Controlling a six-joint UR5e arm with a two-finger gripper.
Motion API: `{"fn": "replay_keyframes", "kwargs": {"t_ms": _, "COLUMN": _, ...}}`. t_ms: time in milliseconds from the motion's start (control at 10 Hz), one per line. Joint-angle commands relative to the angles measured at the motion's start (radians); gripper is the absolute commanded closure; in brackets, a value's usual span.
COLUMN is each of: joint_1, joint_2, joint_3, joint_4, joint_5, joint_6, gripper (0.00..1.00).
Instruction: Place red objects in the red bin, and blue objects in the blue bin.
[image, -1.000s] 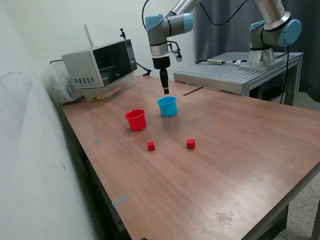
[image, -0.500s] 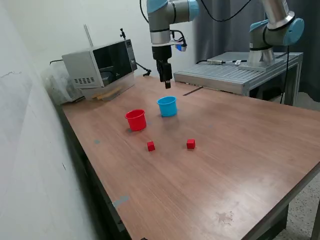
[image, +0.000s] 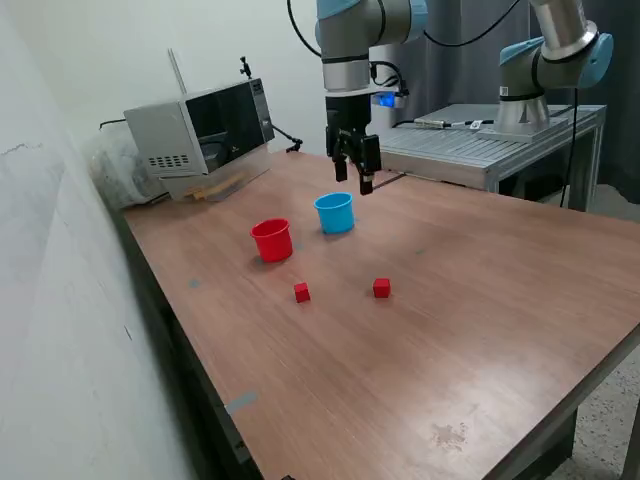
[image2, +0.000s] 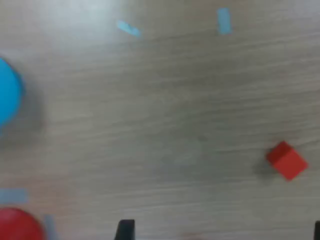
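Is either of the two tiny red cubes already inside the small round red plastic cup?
No, both tiny red cubes sit on the wooden table, apart from the red plastic cup.

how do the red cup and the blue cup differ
The red cup is red; the blue cup is light blue. The red cup sits nearer the exterior view's left, the blue cup farther back and closer under the gripper. Both stand upright, apart from each other, look alike in tapered shape and size, and neither touches a cube.
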Motion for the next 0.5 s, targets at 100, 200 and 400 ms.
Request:
{"fn": "replay_keyframes", "kwargs": {"t_ms": 100, "joint_1": 0.069, "joint_2": 0.148, "joint_3": -0.118, "joint_4": 0.009, "joint_5": 0.009, "joint_6": -0.246, "gripper": 0.0}}
{"fn": "replay_keyframes", "kwargs": {"t_ms": 200, "joint_1": 0.074, "joint_2": 0.174, "joint_3": -0.132, "joint_4": 0.009, "joint_5": 0.009, "joint_6": -0.31, "gripper": 0.0}}
{"fn": "replay_keyframes", "kwargs": {"t_ms": 400, "joint_1": 0.074, "joint_2": 0.199, "joint_3": -0.139, "joint_4": 0.009, "joint_5": 0.01, "joint_6": -0.45, "gripper": 0.0}}
